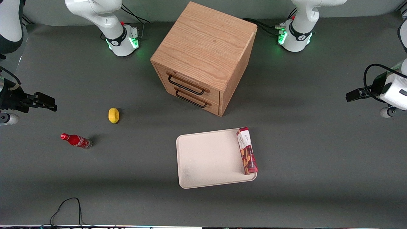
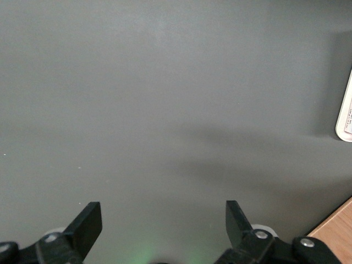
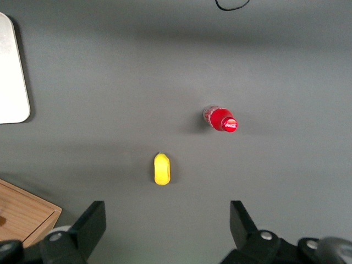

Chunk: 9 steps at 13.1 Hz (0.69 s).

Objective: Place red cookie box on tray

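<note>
Gripper (image 2: pixel 163 220) released and empty over bare table, well apart from red cookie box (image 1: pixel 246 150) lying along tray (image 1: pixel 206 159) rim nearest working arm; any nudge risks tipping it off.

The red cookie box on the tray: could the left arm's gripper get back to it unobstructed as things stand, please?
Probably yes. The gripper hovers open over bare table at the working arm's end, and nothing stands between it and the red cookie box, which lies along the tray edge nearest that arm.

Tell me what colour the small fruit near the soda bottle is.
Yellow. The fruit shows best in the right wrist view. The gripper waits open at the table's working-arm end.
</note>
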### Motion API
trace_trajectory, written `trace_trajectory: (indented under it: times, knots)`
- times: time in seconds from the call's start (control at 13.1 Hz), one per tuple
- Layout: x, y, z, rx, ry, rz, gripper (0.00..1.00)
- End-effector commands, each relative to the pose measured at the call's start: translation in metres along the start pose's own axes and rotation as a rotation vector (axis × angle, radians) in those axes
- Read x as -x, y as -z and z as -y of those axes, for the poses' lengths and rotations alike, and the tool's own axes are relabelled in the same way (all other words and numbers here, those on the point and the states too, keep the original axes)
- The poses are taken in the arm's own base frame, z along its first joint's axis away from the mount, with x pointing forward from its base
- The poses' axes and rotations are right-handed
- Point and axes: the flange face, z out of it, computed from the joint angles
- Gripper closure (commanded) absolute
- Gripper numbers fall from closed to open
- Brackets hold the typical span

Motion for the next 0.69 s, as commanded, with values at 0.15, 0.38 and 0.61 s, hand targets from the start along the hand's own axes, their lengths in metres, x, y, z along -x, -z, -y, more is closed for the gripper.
trace_trajectory:
  times: [0.15, 0.38, 0.61]
  knots:
    - [0.006, 0.017, 0.008, 0.008, 0.004, 0.03, 0.0]
    - [0.005, 0.021, 0.009, 0.013, -0.001, 0.02, 0.0]
    - [0.006, 0.033, 0.01, 0.036, -0.072, 0.003, 0.0]
